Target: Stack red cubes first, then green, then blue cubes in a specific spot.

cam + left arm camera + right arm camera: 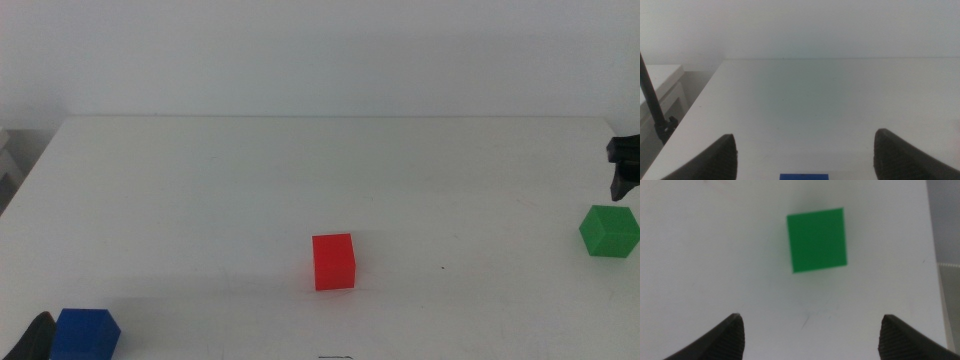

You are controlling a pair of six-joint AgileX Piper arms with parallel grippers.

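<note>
Right now the red cube (333,261) sits alone on the white table (300,170), a little toward the near edge and close to the middle from side to side, flat on one face with nothing on top of it. No cube is stacked on another.

Off to the far right, the green cube (609,230) rests flat on the table near the table's right edge, well apart from the red one. The right gripper (624,172) shows in the middle view only as a dark shape at the right border, just beyond and above the green cube and not touching it. Seen from the right wrist, its two dark jaws stand wide apart with nothing between them, and the green cube (816,239) lies on the table beyond the tips, apart from both.

At the near left corner, the blue cube (85,334) sits on the table at the bottom edge of the middle view. The left gripper (805,155) hangs over it with its jaws spread wide and empty; only the top strip of the blue cube (804,176) shows between them, touching neither jaw.
</note>
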